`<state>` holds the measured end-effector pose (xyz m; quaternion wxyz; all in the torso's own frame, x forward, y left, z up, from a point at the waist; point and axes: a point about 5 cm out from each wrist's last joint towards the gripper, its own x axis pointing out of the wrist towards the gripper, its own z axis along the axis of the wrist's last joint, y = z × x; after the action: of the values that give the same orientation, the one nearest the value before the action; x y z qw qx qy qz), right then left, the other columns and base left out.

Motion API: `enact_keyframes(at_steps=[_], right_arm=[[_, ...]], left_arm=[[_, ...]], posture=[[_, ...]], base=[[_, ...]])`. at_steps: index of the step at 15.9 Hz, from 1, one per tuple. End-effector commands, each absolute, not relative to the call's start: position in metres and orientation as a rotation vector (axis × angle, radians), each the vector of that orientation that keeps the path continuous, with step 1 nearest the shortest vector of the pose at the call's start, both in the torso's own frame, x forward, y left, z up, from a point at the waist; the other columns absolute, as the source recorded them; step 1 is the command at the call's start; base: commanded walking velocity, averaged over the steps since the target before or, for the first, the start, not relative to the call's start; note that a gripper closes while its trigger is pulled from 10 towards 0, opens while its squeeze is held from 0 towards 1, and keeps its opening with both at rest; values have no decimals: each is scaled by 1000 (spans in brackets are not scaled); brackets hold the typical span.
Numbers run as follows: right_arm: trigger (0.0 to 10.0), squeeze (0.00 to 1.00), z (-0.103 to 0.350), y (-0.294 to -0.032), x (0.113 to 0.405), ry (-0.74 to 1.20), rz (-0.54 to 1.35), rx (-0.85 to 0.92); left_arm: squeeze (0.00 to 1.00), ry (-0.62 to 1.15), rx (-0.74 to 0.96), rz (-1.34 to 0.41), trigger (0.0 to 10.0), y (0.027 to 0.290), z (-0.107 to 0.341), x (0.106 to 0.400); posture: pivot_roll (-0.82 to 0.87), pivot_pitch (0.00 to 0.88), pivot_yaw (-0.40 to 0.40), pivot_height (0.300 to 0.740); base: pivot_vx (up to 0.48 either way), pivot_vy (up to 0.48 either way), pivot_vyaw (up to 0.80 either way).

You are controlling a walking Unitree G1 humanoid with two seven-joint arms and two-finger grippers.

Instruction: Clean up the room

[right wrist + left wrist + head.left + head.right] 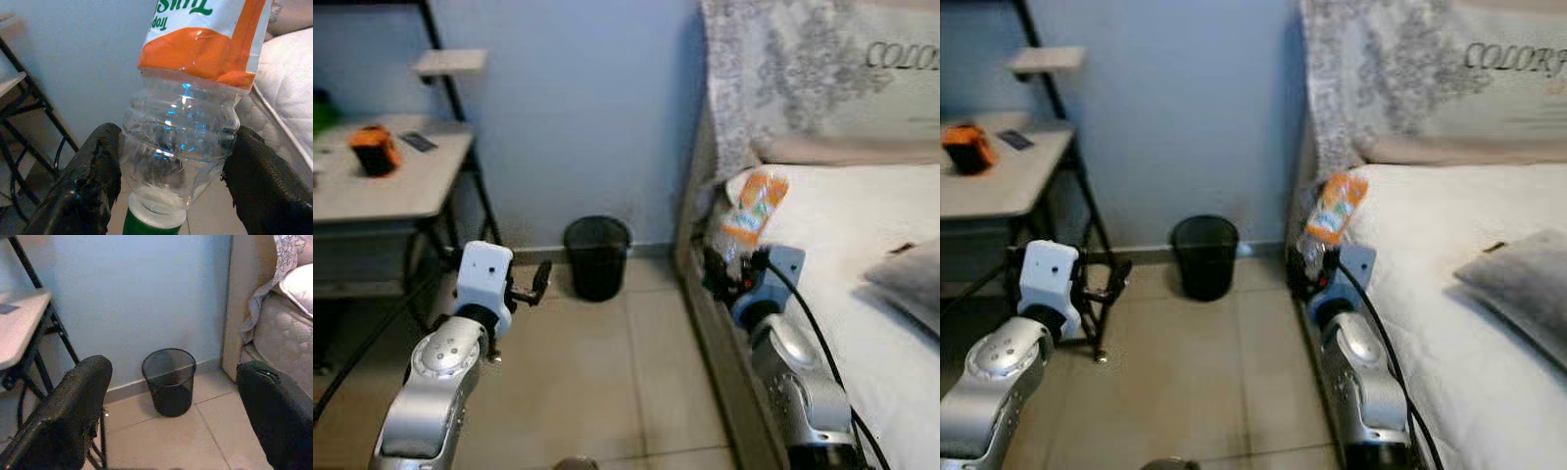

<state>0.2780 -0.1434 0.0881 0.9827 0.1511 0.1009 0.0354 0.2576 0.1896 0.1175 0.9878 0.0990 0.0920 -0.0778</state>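
Clear plastic bottle (183, 122) with an orange label, pinched neck-down between the two black fingers (83, 186) of the right hand (732, 269), held up just beside the edge of the bed (842, 225). Green cap at the low end, body tilted up toward the pillow end. Black mesh bin (597, 257) on the tiled floor against the blue wall, left of the bed and well apart from the bottle. Left hand (171, 406) spread and empty, raised and aimed at the bin. Grey worktop (406, 181) left of the bin, carrying an orange object (374, 149). Likely next: carry to the bin and drop. Risks, as a judgement: thin crumpled plastic slipping out of the pinch mid-swing; release short of the rim, so a bounce across the tiles; forearm brushing the bed frame on the way over.
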Motion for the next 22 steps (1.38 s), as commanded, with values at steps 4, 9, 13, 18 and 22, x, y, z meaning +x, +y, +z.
enact_keyframes(at_steps=[4, 9, 13, 18, 22], right_arm=[[10000, 0, 87, -142, 284, 210, 27, 248], [10000, 0, 97, -137, 296, 190, 91, 236], [10000, 0, 96, -134, 301, 205, 80, 266], [10000, 0, 98, -135, 302, 207, 98, 240], [10000, 0, 96, -141, 301, 213, 82, 232]], left_arm=[[0, 163, 188, -191, 10000, 184, 121, 271], [0, 141, 195, -205, 10000, 181, 123, 283], [0, 127, 214, -218, 10000, 182, 126, 287], [0, 117, 205, -220, 10000, 180, 129, 287], [0, 114, 244, -230, 10000, 180, 130, 289]], posture=[[-33, 0, 32, 740], [-30, 0, 23, 740], [-16, 0, 24, 740], [-14, 0, 20, 740], [-3, 0, 16, 740]], base=[[264, 0, 0], [266, 0, 320], [270, 0, 200], [276, 0, 0], [277, 0, 394]])
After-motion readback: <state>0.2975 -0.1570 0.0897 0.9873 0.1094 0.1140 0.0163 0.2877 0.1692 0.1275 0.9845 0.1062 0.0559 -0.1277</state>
